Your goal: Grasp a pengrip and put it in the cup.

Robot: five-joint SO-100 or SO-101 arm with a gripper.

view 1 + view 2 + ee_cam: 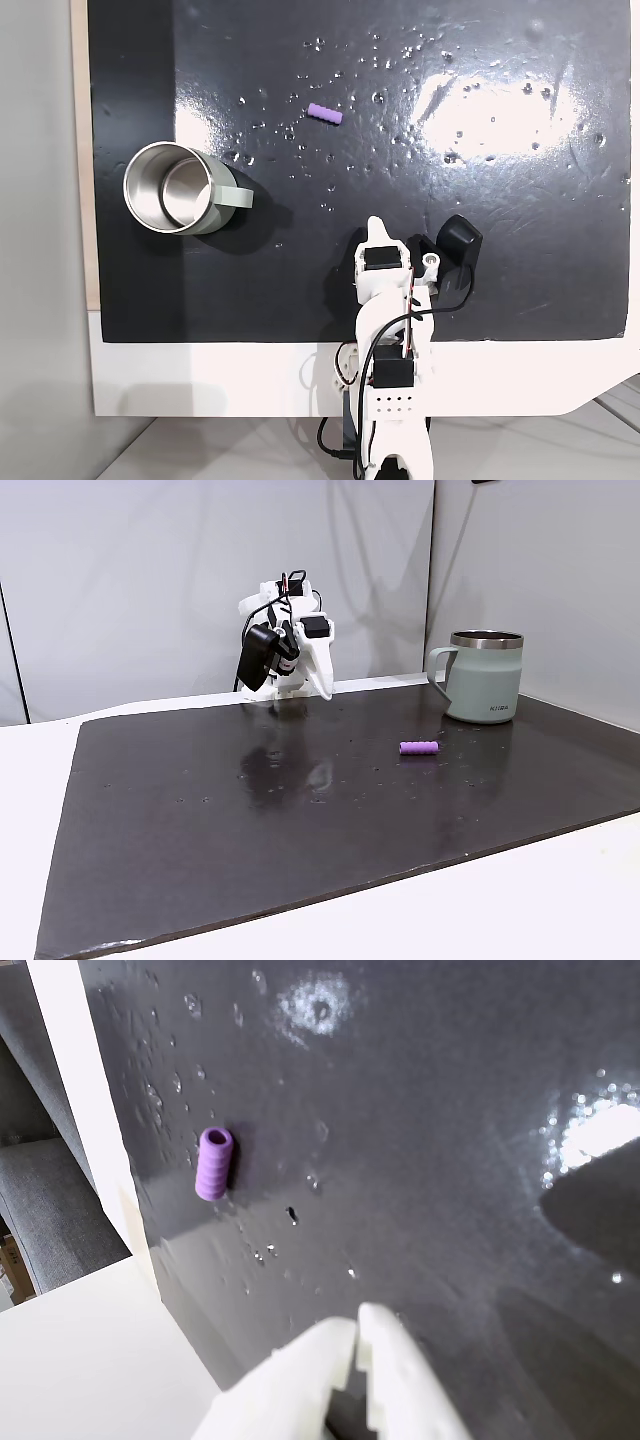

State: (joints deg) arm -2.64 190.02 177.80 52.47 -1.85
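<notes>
Purple ribbed pengrip (pixel 325 113) lies alone mid-mat, well apart from the steel-lined grey-green cup (pixel 181 187) near the black mat's (pixel 520 260) edge; white fingers (pixel 345 1360) clenched, empty.

Colours you see on the mat

Your pengrip (pixel 325 113) is light purple, ribbed; cup (pixel 216 205) pale grey-green, steel inside; mat (pixel 520 250) glossy black.

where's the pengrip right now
In the fixed view from above, the pengrip lies on the black mat, up and to the right of the cup, well ahead of the gripper.
</notes>
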